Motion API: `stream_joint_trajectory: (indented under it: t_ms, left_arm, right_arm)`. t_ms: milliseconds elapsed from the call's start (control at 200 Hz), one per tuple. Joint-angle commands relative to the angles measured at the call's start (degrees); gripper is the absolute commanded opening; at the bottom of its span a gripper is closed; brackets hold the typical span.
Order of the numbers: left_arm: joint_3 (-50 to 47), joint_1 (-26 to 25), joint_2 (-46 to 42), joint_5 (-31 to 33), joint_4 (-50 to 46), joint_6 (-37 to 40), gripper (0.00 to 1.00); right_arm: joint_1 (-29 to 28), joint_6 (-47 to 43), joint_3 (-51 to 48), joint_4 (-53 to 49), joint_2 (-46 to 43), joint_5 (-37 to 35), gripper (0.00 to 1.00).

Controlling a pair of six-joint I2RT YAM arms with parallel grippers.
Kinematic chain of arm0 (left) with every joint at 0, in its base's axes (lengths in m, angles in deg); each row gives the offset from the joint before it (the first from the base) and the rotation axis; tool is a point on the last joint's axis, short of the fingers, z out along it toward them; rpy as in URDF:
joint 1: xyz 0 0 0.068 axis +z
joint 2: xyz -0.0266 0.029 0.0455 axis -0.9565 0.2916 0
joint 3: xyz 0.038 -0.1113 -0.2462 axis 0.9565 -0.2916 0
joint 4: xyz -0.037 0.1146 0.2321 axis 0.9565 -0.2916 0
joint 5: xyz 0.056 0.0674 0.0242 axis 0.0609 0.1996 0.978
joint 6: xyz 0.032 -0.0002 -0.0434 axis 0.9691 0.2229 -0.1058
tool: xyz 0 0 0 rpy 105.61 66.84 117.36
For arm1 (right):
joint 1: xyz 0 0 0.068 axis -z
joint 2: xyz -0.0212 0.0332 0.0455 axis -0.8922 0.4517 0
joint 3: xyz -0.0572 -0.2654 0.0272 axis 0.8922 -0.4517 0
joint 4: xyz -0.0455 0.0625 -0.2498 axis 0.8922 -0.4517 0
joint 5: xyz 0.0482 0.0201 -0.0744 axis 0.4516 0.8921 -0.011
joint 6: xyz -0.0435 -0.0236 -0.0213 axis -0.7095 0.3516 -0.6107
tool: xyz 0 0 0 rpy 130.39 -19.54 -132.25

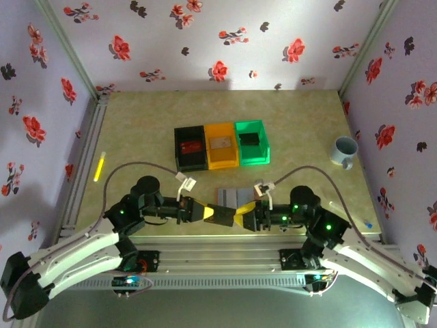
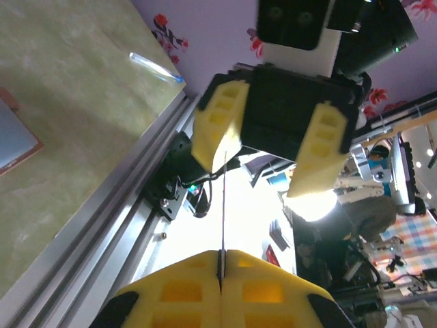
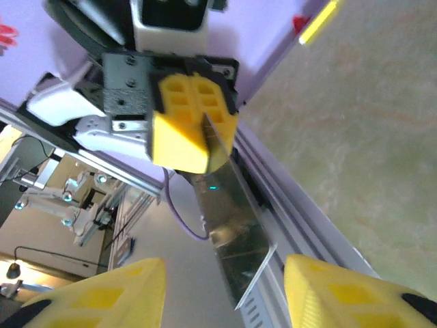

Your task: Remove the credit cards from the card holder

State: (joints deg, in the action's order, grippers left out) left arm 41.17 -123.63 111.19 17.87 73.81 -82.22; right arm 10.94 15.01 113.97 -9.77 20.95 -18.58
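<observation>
Tabletop [image 1: 136, 123]: L claw [image 1: 207, 213] clamped on card [image 1: 222, 216]; R claw [image 1: 242, 216] apart, facing.

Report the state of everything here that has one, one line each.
left gripper: shut on the credit card
right gripper: open around the credit card's free end
credit card: held in the air, out of the card holder
card holder: open, lying flat
mug: upright
black bin: holds something
orange bin: holds something
green bin: holds something
</observation>
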Motion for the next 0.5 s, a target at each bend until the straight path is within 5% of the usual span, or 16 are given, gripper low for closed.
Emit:
stream_joint_trajectory:
  t_ms: [0,495]
  left_arm:
    - [-1.29,0.44,-2.23,2.77,4.18,-1.83,0.00]
    - [-7.34,0.23,-2.91,7.87,21.03,-11.95,0.00]
  right_arm:
    - [0.27,-0.62,-1.36,-0.67,-4.26,-3.12,0.51]
    - [0.24,8.52,-11.36,27.17,-0.33,-3.08,0.46]
